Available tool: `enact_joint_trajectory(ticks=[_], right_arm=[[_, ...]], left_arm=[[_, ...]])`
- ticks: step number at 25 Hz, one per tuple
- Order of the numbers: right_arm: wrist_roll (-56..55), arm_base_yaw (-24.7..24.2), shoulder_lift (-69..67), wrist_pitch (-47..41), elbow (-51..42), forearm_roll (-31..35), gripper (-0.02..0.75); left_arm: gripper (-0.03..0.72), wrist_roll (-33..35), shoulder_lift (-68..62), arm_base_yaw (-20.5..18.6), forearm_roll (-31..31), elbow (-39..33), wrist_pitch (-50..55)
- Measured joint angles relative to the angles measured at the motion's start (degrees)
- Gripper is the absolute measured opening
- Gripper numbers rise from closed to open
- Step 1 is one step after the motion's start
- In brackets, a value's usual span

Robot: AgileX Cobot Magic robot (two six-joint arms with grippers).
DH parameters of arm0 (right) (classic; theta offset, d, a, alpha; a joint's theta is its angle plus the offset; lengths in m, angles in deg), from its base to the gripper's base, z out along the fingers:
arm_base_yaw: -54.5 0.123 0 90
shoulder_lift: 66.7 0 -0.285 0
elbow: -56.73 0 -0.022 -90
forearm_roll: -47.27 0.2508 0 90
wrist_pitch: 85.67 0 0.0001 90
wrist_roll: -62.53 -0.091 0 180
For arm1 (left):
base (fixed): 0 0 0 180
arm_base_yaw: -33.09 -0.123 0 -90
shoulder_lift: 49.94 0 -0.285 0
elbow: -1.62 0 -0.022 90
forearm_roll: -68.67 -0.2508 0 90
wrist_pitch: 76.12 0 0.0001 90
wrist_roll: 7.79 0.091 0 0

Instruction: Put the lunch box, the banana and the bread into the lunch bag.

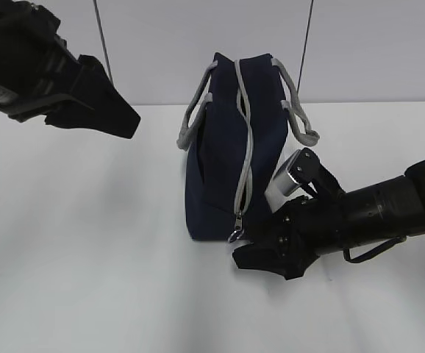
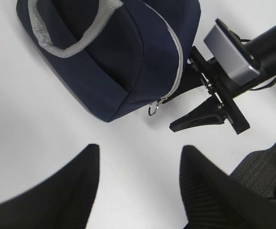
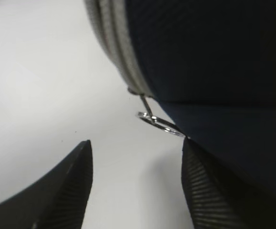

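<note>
The navy lunch bag (image 1: 227,154) stands on the white table, its grey zipper (image 1: 245,132) closed down to a metal ring pull (image 1: 235,235) at the bottom front. My right gripper (image 1: 253,259) is open and low on the table just beside the ring pull (image 3: 159,123); its right finger (image 3: 209,186) lies against the bag's base. My left gripper (image 1: 124,118) is open and empty, raised at the upper left, looking down on the bag (image 2: 114,57) and the ring pull (image 2: 154,108). The lunch box, banana and bread are out of view.
The bag's grey strap handles (image 1: 192,118) hang to both sides. The right arm with its silver camera (image 2: 231,52) lies across the table right of the bag. Bare white table (image 1: 87,257) stretches left and front.
</note>
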State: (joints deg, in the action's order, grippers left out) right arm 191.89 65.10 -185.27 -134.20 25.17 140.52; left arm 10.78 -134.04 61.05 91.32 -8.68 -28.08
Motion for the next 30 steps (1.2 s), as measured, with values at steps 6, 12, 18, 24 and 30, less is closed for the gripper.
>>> enact_joint_trajectory(ticks=[6,12,18,24,30], right_arm=[[1.3,0.0,-1.9,-0.8,0.0,2.0,0.439],[2.8,0.0,-2.8,-1.5,0.0,4.9,0.439],[3.5,0.0,-2.8,-0.1,0.0,4.9,0.439],[0.7,0.0,-2.8,2.3,0.0,0.6,0.439],[-2.9,0.0,-2.8,-0.2,0.0,-3.7,0.439]], left_arm=[[0.385,0.0,0.0,0.0,-0.1,0.0,0.0],[0.383,0.0,0.0,0.0,-0.2,0.0,0.0],[0.383,0.0,0.0,0.0,-0.5,0.0,0.0],[0.381,0.0,0.0,0.0,-0.6,0.0,0.2],[0.381,0.0,0.0,0.0,-0.7,0.0,0.3]])
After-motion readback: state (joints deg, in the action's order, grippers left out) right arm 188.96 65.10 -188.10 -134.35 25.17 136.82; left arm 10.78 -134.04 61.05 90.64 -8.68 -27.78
